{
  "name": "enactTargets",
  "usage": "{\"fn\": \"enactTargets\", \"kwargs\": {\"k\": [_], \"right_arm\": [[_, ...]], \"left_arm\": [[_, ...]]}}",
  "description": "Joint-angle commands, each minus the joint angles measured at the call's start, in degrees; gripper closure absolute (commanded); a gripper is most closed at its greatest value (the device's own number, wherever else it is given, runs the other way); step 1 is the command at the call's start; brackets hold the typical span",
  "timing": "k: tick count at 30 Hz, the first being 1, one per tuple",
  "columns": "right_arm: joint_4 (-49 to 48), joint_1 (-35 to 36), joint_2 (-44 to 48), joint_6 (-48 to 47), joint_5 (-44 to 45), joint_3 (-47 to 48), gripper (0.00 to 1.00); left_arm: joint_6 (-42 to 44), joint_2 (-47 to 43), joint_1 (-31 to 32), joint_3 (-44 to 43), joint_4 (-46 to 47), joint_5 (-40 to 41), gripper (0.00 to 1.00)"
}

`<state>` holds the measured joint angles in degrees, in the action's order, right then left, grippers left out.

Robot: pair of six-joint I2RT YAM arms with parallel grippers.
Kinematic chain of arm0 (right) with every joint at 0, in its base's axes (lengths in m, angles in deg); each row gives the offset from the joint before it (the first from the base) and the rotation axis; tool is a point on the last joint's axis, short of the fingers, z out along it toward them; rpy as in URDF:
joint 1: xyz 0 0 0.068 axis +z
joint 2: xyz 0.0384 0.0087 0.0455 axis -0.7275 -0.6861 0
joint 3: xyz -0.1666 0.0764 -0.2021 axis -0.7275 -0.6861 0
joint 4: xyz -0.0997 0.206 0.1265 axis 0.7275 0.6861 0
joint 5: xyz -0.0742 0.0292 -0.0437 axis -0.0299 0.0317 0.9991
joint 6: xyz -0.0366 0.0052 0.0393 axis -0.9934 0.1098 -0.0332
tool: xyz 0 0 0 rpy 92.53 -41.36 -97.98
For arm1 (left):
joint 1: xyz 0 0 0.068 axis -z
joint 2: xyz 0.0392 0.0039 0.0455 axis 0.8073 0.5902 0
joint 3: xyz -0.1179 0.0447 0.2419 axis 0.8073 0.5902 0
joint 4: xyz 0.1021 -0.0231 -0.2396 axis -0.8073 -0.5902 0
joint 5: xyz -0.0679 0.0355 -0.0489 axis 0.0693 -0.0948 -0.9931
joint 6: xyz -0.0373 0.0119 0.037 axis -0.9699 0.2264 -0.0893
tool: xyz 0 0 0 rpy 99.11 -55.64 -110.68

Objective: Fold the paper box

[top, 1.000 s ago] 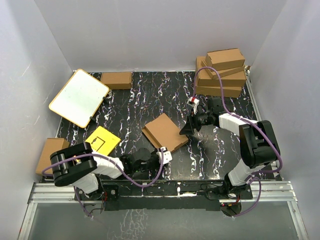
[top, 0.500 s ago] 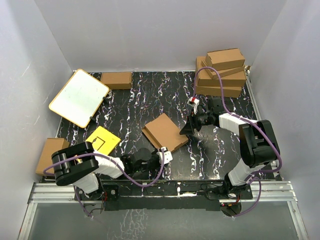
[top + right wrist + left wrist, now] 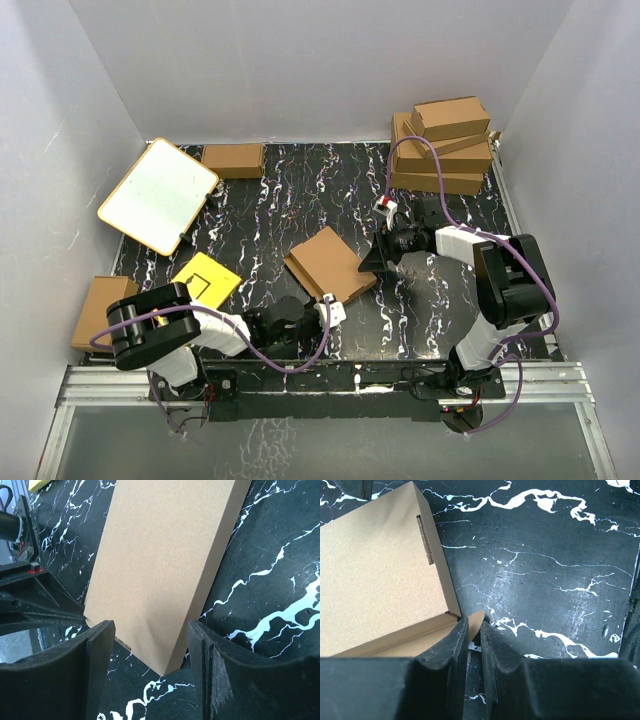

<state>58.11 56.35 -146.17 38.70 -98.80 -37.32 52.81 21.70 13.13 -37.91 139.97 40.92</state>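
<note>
The paper box (image 3: 330, 265) is a thin brown cardboard mailer lying flat in the middle of the black marbled table. My left gripper (image 3: 318, 305) sits low at its near corner. In the left wrist view the box (image 3: 375, 570) fills the upper left, and the left gripper (image 3: 474, 626) has its fingers nearly together on a small rounded corner tab (image 3: 478, 618). My right gripper (image 3: 372, 255) is at the box's right corner. In the right wrist view that gripper (image 3: 150, 626) stands open, its fingers straddling the corner of the box (image 3: 165, 555) with a gap on each side.
A white board with an orange rim (image 3: 158, 195) leans at the back left, with a yellow card (image 3: 205, 280) in front of it. Brown boxes are stacked at the back right (image 3: 442, 145); single ones lie at the back (image 3: 233, 159) and far left (image 3: 95, 310). White walls enclose the table.
The left gripper's fingers have drawn closer together at the box's near corner. The right gripper has shifted slightly and opened a little. The box has not moved.
</note>
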Motion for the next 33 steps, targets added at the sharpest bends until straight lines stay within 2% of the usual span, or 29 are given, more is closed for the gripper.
{"fn": "enactTargets", "kwargs": {"k": [1, 9, 19, 33], "right_arm": [[-3.2, -0.4, -0.2, 1.7, -2.0, 1.1, 0.35], [-4.6, -1.0, -0.5, 3.7, -2.7, 0.8, 0.35], [-7.0, -2.3, -1.8, 7.3, -3.7, -0.1, 0.29], [-9.8, -2.4, -5.6, 12.9, 0.3, -1.3, 0.34]], "left_arm": [[-0.2, -0.1, 0.3, -1.2, 0.8, 0.6, 0.86], [-0.5, -0.2, 0.3, -0.9, 1.0, 1.0, 0.93], [-1.1, -0.8, 0.3, -0.5, 1.3, 1.7, 0.94], [-2.1, -1.2, 0.3, -0.2, 1.0, 2.3, 1.00]]}}
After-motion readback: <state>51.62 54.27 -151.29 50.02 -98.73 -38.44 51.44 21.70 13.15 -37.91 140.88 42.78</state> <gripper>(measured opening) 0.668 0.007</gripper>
